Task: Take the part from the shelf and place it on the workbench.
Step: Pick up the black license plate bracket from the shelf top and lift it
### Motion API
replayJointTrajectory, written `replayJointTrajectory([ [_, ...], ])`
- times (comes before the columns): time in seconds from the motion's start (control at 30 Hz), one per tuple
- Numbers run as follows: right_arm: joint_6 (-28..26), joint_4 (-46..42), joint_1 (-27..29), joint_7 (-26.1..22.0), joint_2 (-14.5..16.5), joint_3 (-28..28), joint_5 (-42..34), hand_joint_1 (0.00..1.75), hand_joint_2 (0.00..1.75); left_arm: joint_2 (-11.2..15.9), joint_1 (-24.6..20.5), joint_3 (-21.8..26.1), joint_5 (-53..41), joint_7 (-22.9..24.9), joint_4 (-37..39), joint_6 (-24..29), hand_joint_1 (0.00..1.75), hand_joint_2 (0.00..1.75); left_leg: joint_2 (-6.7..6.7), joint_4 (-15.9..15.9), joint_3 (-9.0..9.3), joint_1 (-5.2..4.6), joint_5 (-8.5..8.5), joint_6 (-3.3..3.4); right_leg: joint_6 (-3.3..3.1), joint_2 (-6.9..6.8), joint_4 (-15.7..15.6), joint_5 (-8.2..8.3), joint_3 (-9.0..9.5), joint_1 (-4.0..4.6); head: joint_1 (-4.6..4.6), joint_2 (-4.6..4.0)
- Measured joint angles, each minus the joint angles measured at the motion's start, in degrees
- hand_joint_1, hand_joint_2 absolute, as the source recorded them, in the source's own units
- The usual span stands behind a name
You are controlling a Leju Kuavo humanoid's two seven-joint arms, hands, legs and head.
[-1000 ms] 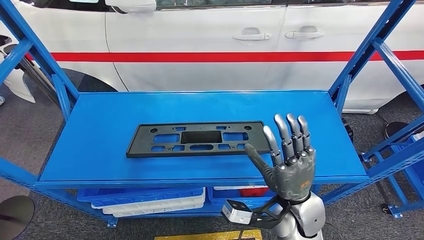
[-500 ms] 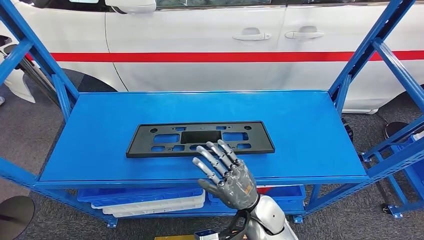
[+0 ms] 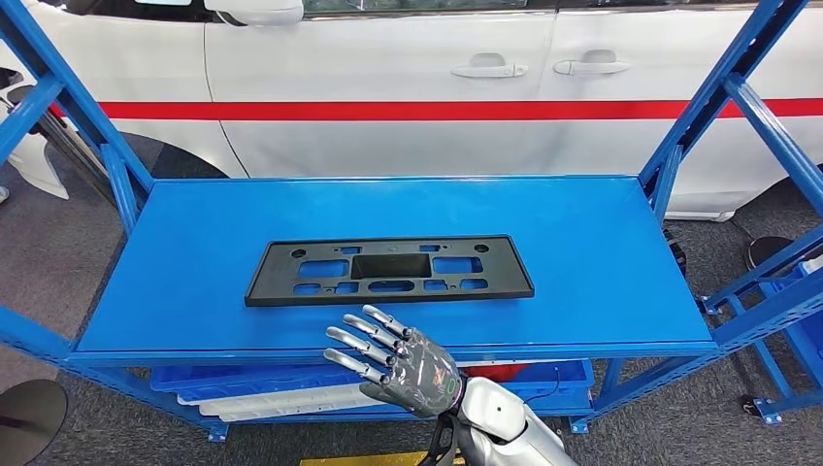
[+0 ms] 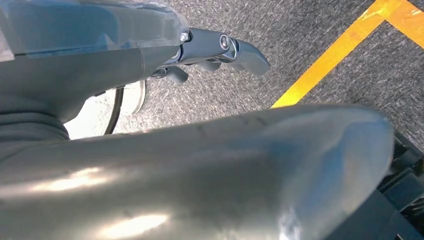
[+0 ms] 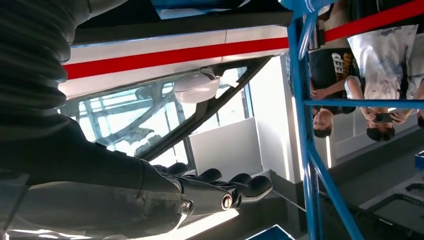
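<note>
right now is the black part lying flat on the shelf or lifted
Lying flat. The black part rests on the blue shelf, and the right hand hovers in front of it, fingers spread, not touching it.

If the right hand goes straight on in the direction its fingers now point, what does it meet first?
Probably nothing soon. The right hand, open, points left along the front edge of the blue metal shelf, passing in front of the flat black plastic part. Its height against the shelf edge is unclear.

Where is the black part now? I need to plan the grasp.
Head view: the black part lies flat mid-shelf, just beyond the right hand.
</note>
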Motion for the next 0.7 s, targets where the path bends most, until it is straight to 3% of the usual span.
replayJointTrajectory([
  [0.7,-0.02,2.2,-0.77,0.11,-0.74,1.07,0.05,0.0,1.75,0.08,0.05,0.0,0.0,-0.07,0.0,0.0,0.0,0.0,0.0,0.0,0.01,0.0,0.0,0.0,0.0,0.0,0.0,0.0,0.01,0.0,0.0,0.0],
])
